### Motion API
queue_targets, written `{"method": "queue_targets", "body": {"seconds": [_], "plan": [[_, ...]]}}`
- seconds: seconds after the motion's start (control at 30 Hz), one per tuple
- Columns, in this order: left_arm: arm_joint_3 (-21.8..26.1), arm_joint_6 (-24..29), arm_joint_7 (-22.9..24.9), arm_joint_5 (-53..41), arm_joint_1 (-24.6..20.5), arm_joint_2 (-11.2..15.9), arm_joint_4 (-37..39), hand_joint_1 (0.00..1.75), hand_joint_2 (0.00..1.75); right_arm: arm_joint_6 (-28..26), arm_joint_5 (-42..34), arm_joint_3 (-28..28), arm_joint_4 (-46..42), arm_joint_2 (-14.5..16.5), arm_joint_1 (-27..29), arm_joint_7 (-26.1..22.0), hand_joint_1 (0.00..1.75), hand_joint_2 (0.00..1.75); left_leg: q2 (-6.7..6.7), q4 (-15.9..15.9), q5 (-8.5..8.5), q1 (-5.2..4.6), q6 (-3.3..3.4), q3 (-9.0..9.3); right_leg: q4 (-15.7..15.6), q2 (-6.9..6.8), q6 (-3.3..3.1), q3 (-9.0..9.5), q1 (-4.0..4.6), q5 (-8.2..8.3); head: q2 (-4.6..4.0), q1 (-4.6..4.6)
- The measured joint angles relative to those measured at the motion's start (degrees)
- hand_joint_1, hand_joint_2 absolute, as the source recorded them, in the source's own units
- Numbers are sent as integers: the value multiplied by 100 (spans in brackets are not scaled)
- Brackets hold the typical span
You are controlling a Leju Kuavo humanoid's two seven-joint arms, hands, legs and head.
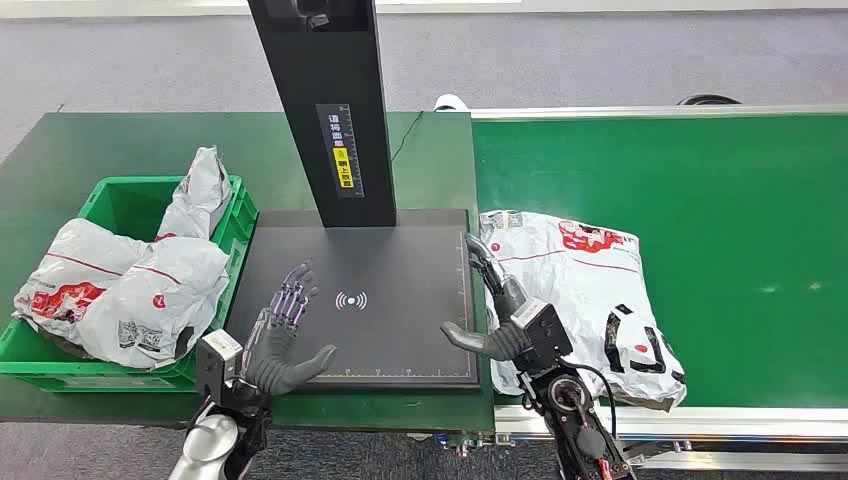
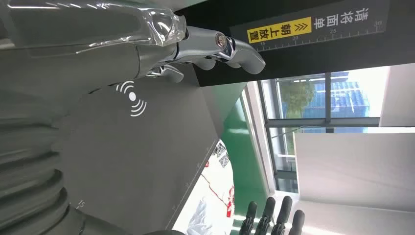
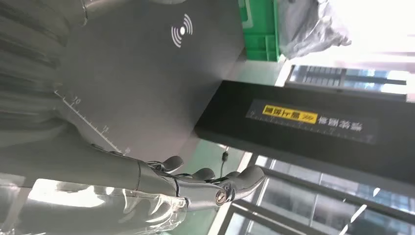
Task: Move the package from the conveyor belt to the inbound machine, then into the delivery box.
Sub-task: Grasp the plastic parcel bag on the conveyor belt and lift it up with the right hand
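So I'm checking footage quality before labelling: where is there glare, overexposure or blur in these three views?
Head view: evenly lit and sharp, with soft sheen on the package on the green conveyor belt. Left wrist view: the windows are bright, the left hand close and slightly soft. Right wrist view: blown out white over the parcels in the green box, with glare at the right hand.

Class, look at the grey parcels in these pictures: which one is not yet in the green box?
The parcel lying on the green belt, beside the right hand. The other parcels are piled in the green box.
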Motion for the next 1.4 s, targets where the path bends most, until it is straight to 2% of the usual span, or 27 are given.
{"method": "queue_targets", "body": {"seconds": [0.1,0.33,0.5,0.7,0.77,0.87,1.0,1.4], "plan": [[0,5,0,0,0,-1,-1,0,175,-271,173,-9,-2,-18,-1,89,0,175,0,0,0,0,0,0,0,0,0,0,0,0,0,-2],[46,34,1,-5,69,2,-35,0,175,-1565,1158,-317,-199,-207,-4,581,0,175,-1,0,0,-1,0,0,0,0,0,1,-1,0,0,-1],[116,31,25,-23,142,9,-124,0,175,-1986,1673,-675,-301,-379,-5,967,0,175,-2,1,0,-1,0,0,0,-1,0,1,-1,0,0,-2],[129,24,108,-59,159,8,-157,0,175,-2564,2853,-989,-302,-502,8,1923,0,175,-1,1,0,-1,0,0,0,0,0,1,-1,0,0,-2],[129,24,129,-84,160,2,-157,0,175,-2596,3233,-1061,-293,-519,13,2342,0,175,-1,1,0,-1,0,0,0,0,0,1,-1,0,0,-2],[129,22,189,-143,158,-18,-157,0,175,-2359,3727,-1154,-279,-527,61,3003,0,175,-1,1,0,-1,0,0,0,0,0,1,-1,0,0,-2],[129,19,226,-185,141,-55,-156,0,175,-1956,4072,-1229,-278,-522,168,3485,0,175,0,1,0,-1,0,-1,0,0,0,0,-1,0,0,-1],[129,17,238,-223,131,-98,-155,0,175,-1805,4156,-1308,-278,-517,236,3620,0,175,0,1,0,-1,0,0,0,0,0,1,-1,0,0,-2]]}}
